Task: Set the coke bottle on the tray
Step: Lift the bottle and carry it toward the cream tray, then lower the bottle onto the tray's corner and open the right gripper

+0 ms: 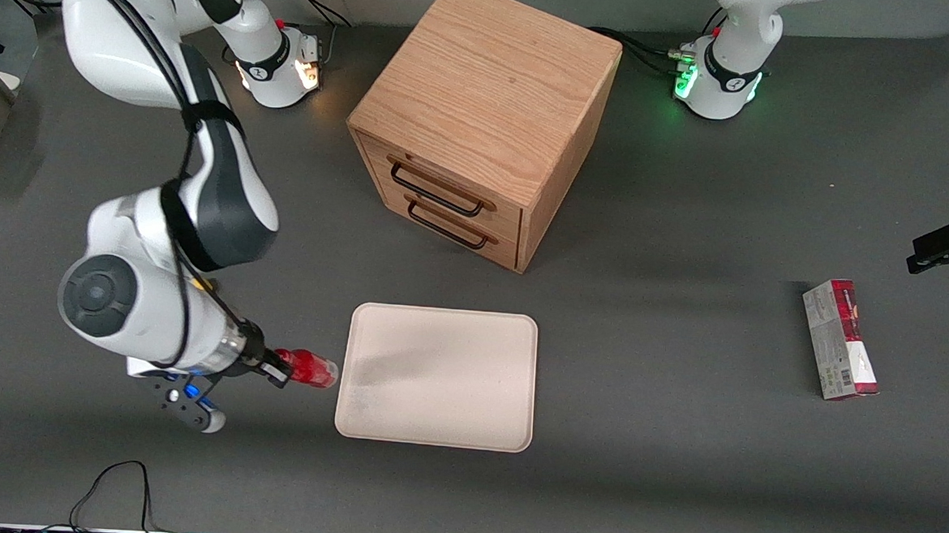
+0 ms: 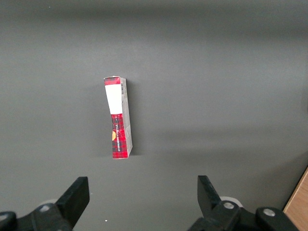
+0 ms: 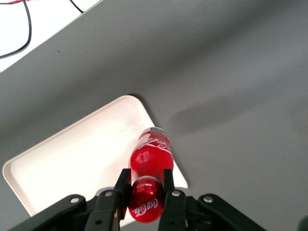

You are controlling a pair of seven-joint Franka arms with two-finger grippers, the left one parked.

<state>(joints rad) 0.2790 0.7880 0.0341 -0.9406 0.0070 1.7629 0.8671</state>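
We see the hand (image 1: 289,368) clamped on the coke bottle (image 1: 311,368) near its cap end, bottle held sideways beside the tray's (image 1: 434,411) short edge at the working arm's end. In the wrist view, the bottle (image 3: 150,161) seems to hang over the tray (image 3: 72,163) edge, probably not touching. A wooden drawer cabinet (image 1: 482,121) sits farther from the camera; a carton (image 1: 840,340) lies on the counter (image 1: 688,229) toward the parked arm's end.
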